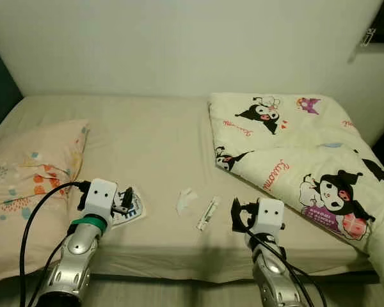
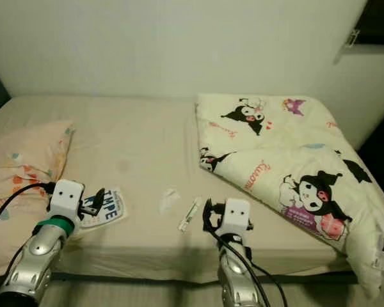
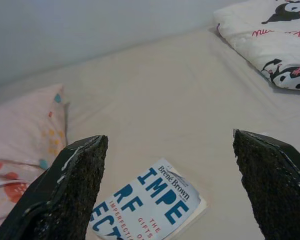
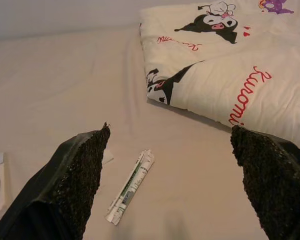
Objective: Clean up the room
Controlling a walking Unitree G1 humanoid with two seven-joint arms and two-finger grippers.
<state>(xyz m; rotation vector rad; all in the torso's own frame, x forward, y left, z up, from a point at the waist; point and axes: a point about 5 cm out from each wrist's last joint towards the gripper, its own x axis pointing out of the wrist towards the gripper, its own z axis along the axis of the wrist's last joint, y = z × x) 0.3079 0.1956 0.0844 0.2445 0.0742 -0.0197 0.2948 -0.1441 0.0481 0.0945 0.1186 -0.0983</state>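
Your left gripper hovered over the book, jaws wide apart. Your right gripper hung above the wrapper on the bed, jaws also spread.

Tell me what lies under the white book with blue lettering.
The white book with blue lettering lies flat on the beige bed sheet, beside the patterned peach pillow. The open left tool hovers above it. Whatever the cover hides cannot be seen.

The book cover reads "Brené Brown" and "IMPE RF ECT"; the quilt bears red script, "Kuromi".
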